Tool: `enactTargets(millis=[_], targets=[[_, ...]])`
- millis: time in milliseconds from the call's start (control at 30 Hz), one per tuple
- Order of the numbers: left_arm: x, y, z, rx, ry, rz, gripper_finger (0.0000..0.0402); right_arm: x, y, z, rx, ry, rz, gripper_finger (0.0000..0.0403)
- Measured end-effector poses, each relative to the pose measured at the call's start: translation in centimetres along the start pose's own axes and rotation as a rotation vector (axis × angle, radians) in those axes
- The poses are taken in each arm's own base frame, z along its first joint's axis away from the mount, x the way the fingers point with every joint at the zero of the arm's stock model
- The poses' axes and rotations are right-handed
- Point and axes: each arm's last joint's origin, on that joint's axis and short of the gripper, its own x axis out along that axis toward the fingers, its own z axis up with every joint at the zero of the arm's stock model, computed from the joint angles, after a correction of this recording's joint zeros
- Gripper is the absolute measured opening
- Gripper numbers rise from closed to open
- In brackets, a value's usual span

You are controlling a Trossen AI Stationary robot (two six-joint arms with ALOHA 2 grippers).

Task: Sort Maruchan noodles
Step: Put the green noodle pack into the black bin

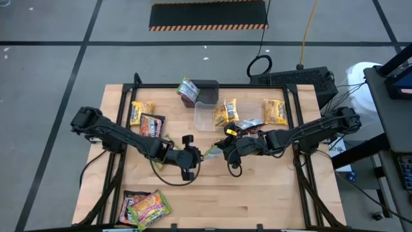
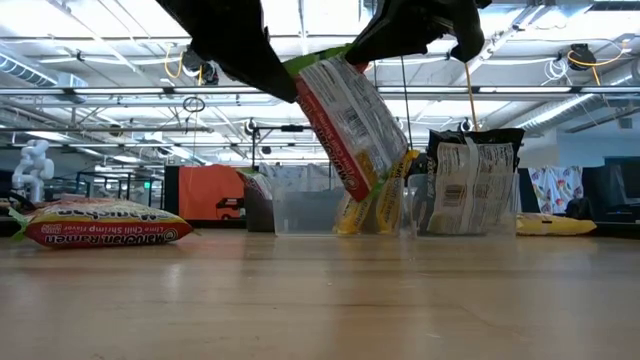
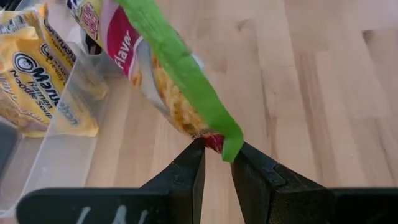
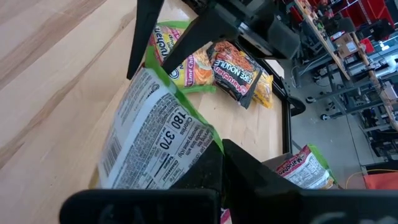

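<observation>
Maruchan noodle packets lay spread over the wooden table (image 1: 257, 193), and one green-edged packet (image 2: 345, 125) hung tilted above the table's middle, held by the right gripper alone. The left gripper (image 3: 217, 163) had the packet's green corner between its two dark fingers, not yet closed on it. The right gripper (image 4: 219, 163) was clamped shut on the opposite edge of the same packet.

Readable print, held packet:
- Front face, left wrist view: "Flavor" in white on a pink band.
- Back face, right wrist view: nutrition panel with the figures "180" and "370".

Other packets:
- A green-edged packet (image 2: 100, 225) lay flat near the table's front left corner; its label read "Maruchan Ramen" and "Lime Chili Shrimp Flavor", upside down in the low view.
- A dark packet (image 4: 238, 73) marked "FIRE NOODLE" lay on the left side of the table, just beside a yellow packet (image 1: 141, 111).
- A yellow packet (image 3: 37, 81) marked "Maruchan" leaned in the clear plastic tub (image 1: 205, 118) behind the grippers.
- Another yellow packet (image 1: 275, 111) lay flat near the rear right corner.
- One green-edged packet (image 1: 188, 91) leaned at the dark grey box (image 1: 208, 92) at the rear edge.
</observation>
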Motion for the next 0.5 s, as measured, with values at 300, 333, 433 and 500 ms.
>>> enactTargets(millis=[300,333,433,500], targets=[[-0.56,0.09,0.77,-0.025,-0.068,-0.01,0.0081,0.0,0.0,0.0,0.006,0.0,-0.001,0.0],[-0.56,0.09,0.79,-0.026,-0.069,-0.01,0.0081,0.0,0.0,0.0,0.006,0.0,-0.001,0.0],[-0.56,0.09,0.78,-0.044,-0.069,-0.011,0.0081,0.0,0.0,0.0,0.006,0.0,0.0,0.0],[-0.54,0.16,0.78,-0.054,-0.067,-0.009,0.0081,0.0,0.0,0.0,0.006,0.0,-0.001,0.0]])
